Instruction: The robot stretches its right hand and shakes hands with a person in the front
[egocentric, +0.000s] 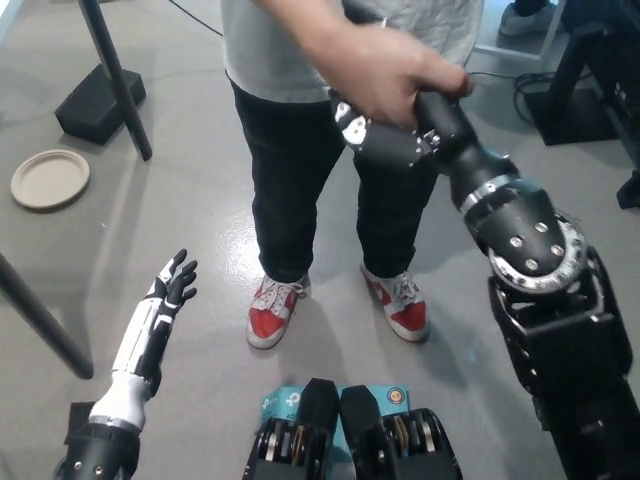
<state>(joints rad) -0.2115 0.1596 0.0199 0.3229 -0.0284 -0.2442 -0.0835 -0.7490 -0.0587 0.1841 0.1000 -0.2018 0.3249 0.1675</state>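
A person in a grey shirt, black trousers (300, 170) and red-and-white shoes stands right in front of me. The person's hand (385, 75) is wrapped over my black right hand (385, 140), which is raised high at the upper middle of the head view and clasped with it. My right forearm (520, 240) rises steeply from the lower right. My white left hand (172, 285) rests low at the lower left, its fingers spread and holding nothing.
A round beige plate (48, 178) lies on the grey floor at the left. A black stand base (98, 102) with a slanted pole sits at the upper left. Dark equipment and cables (590, 80) stand at the upper right.
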